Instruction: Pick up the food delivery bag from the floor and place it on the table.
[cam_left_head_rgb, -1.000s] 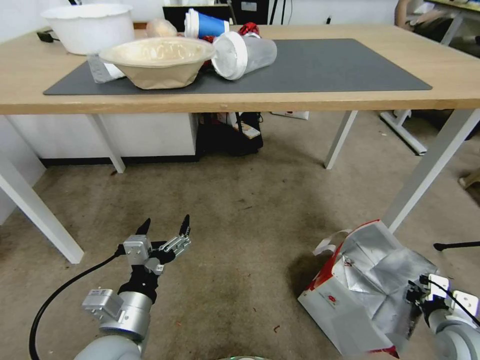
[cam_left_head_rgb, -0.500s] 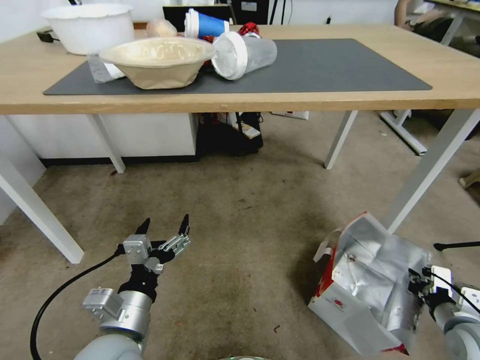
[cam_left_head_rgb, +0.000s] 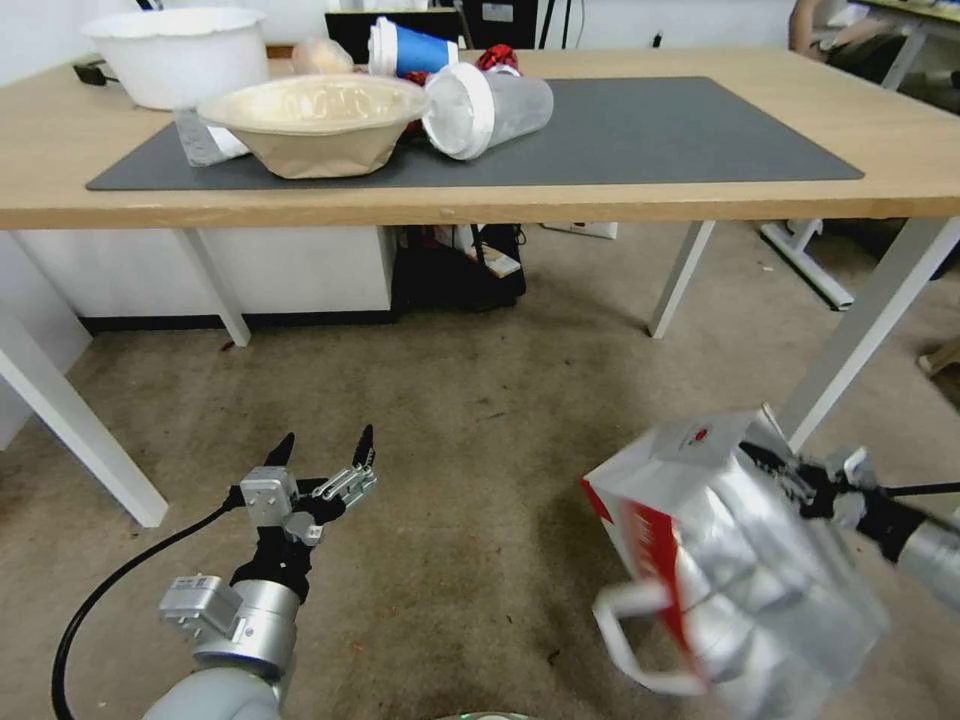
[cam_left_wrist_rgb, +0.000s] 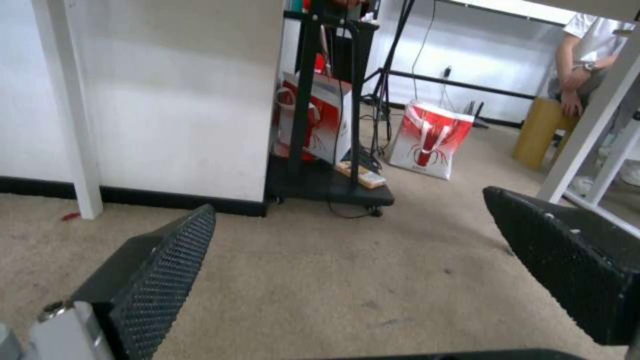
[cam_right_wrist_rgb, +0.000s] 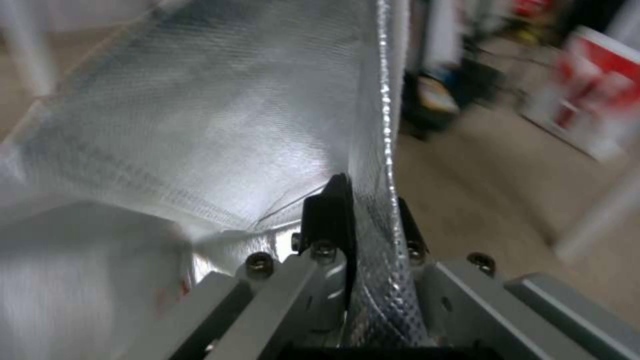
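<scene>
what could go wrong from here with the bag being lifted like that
1. The right gripper pinches only the thin foil edge of the bag, so the wall could tear or slip out under the bag's weight.
2. The bag hangs tilted with its handle dangling low, so it may swing or snag.
3. The table leg stands close behind the bag, and the table edge is above it, so lifting could knock the bag against either.

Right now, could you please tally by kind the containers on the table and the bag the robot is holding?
Bowls: 2, the white bowl and the tan paper bowl.
Cups: 2, the blue cup and the clear lidded cup, both lying on their sides.
Bags: 1, the food delivery bag, clamped in the right gripper.
Total: 5.
</scene>
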